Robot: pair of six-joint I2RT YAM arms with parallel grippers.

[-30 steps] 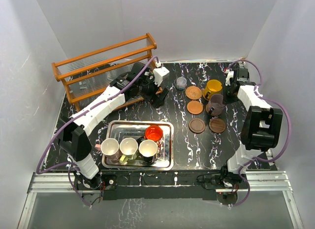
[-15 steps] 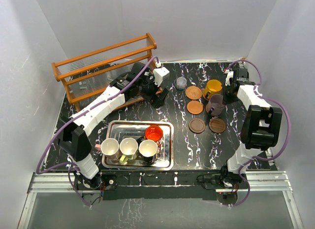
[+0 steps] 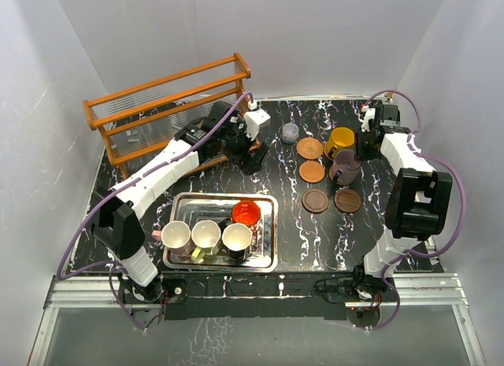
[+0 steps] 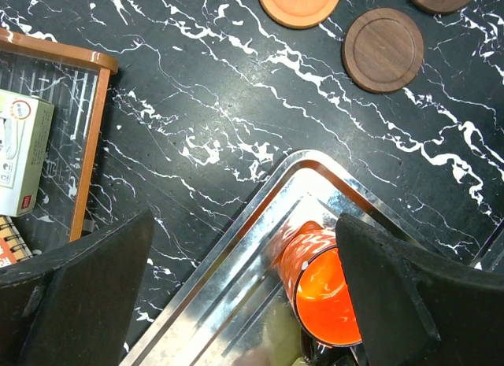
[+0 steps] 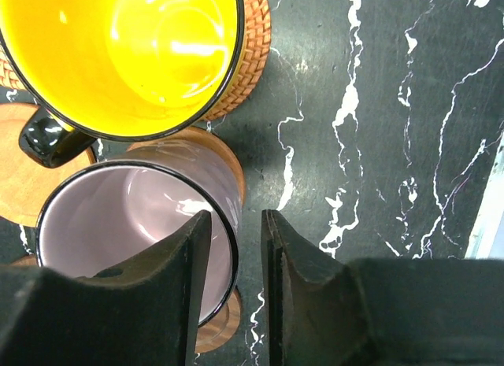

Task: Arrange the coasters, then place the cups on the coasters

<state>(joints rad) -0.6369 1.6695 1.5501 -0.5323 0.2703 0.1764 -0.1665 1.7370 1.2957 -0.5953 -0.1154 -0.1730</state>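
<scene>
The mauve cup [image 5: 134,224] stands on a reddish coaster [image 5: 228,157] beside the yellow cup [image 5: 134,51], which sits on a woven coaster [image 5: 256,43]. My right gripper [image 5: 235,220] straddles the mauve cup's rim, one finger inside and one outside, slightly open with a gap to the wall. Bare coasters lie left of the cups: woven [image 3: 309,149], orange [image 3: 312,171] and dark brown [image 3: 347,201]; another dark brown one lies in front of the mauve cup. My left gripper [image 3: 250,155] hangs wide open and empty above the tray's far corner. The red-orange cup [image 4: 323,295] shows below it.
A metal tray [image 3: 268,260] near the front holds the red-orange cup [image 3: 246,212] and three white-lined cups [image 3: 205,236]. A small grey-blue pot [image 3: 290,132] stands behind the coasters. A wooden rack [image 3: 169,106] fills the back left.
My right gripper's jaws have parted from the mauve cup's rim and the wrist has shifted slightly back. The left arm has barely moved.
</scene>
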